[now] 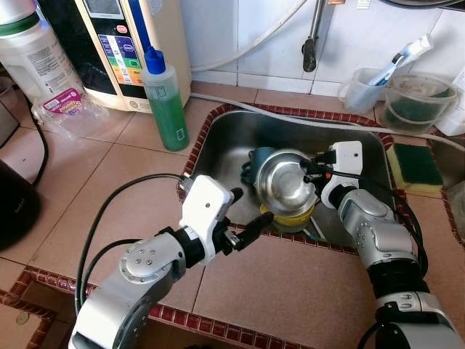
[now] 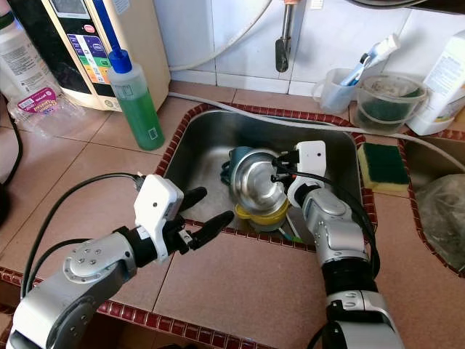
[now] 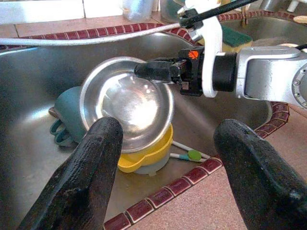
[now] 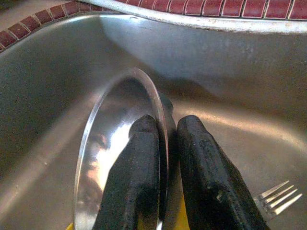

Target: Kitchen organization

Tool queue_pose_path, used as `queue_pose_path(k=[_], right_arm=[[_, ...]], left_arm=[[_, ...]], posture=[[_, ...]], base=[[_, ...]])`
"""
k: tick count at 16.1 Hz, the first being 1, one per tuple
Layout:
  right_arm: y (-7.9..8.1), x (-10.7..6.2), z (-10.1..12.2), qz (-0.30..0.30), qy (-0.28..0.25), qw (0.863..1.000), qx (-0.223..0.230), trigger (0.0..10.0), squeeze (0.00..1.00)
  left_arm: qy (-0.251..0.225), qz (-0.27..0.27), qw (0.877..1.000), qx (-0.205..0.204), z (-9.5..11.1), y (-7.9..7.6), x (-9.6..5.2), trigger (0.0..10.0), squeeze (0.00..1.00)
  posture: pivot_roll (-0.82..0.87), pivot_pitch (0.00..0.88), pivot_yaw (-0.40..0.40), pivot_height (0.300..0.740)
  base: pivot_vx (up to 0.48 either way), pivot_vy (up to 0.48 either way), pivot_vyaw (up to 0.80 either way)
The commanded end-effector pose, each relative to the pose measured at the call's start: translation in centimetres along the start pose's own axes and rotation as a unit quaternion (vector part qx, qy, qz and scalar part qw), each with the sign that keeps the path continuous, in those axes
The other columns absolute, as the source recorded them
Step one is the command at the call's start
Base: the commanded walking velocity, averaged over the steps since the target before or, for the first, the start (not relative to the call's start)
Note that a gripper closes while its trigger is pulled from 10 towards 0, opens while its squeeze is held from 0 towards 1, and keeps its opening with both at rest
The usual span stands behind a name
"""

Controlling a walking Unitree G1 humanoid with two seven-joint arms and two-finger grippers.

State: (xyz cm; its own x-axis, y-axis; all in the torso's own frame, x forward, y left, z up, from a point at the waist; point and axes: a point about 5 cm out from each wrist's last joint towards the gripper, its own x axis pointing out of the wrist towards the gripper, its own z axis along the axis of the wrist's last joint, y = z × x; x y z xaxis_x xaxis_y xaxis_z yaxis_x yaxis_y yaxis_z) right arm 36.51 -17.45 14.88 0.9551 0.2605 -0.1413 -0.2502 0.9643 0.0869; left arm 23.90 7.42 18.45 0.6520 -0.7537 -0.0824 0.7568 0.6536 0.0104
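A shiny steel bowl (image 1: 283, 182) stands tilted in the sink (image 1: 218, 145), resting on a yellow bowl (image 1: 294, 216), with a teal cup (image 1: 258, 158) lying behind it. My right gripper (image 1: 309, 171) reaches in from the right and is shut on the steel bowl's rim (image 4: 160, 120), one finger inside and one outside. My left gripper (image 1: 252, 205) hovers open over the sink's front tiled edge, pointing at the bowls (image 3: 127, 103) without touching them.
A green soap bottle (image 1: 166, 102) stands left of the sink in front of a microwave oven (image 1: 123, 43). A sponge (image 1: 415, 166), a clear lidded tub (image 1: 418, 98) and a cup with a toothbrush (image 1: 363, 87) sit to the right. A fork (image 4: 280, 196) lies in the sink.
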Motion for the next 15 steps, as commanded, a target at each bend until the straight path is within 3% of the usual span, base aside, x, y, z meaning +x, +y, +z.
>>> queue_pose_path(k=[1, 8, 10, 12, 15], right_arm=[[0.2, 0.2, 0.2, 0.008, 0.0, 1.0, 0.006, 10.0, 1.0], [0.0, 0.4, 0.7, 0.001, -0.009, 1.0, 0.007, 10.0, 1.0], [0.0, 0.4, 1.1, -0.007, -0.023, 1.0, -0.006, 10.0, 1.0], [0.1, 0.2, 1.7, -0.023, -0.06, 0.998, -0.002, 10.0, 1.0], [1.8, -0.2, 1.8, -0.006, -0.103, 0.995, 0.007, 10.0, 1.0]], left_arm=[[-0.006, -0.013, 1.0, 0.006, 0.4, -0.4, 0.0, 10.0, 0.0], [-0.009, 0.006, 1.0, 0.012, 0.7, 0.5, 0.2, 10.0, 0.0], [-0.015, 0.029, 0.999, 0.013, 0.7, 1.4, 0.4, 10.0, 0.0], [-0.025, 0.057, 0.998, -0.018, 0.6, 2.8, 0.5, 10.0, 0.0], [-0.022, 0.11, 0.994, -0.02, 0.3, 5.0, 0.7, 10.0, 0.0]], posture=[[-0.04, 0.183, 0.071, 0.74], [-0.04, 0.164, 0.072, 0.74], [-0.04, 0.148, 0.068, 0.74], [-0.05, 0.121, 0.061, 0.74], [-0.07, 0.072, 0.055, 0.74]], base=[[0.0, 0.0, 0.0], [0.0, 0.0, 0.0], [0.0, 0.0, 0.0], [0.0, 0.0, 0.0], [0.0, 0.0, 0.0]])
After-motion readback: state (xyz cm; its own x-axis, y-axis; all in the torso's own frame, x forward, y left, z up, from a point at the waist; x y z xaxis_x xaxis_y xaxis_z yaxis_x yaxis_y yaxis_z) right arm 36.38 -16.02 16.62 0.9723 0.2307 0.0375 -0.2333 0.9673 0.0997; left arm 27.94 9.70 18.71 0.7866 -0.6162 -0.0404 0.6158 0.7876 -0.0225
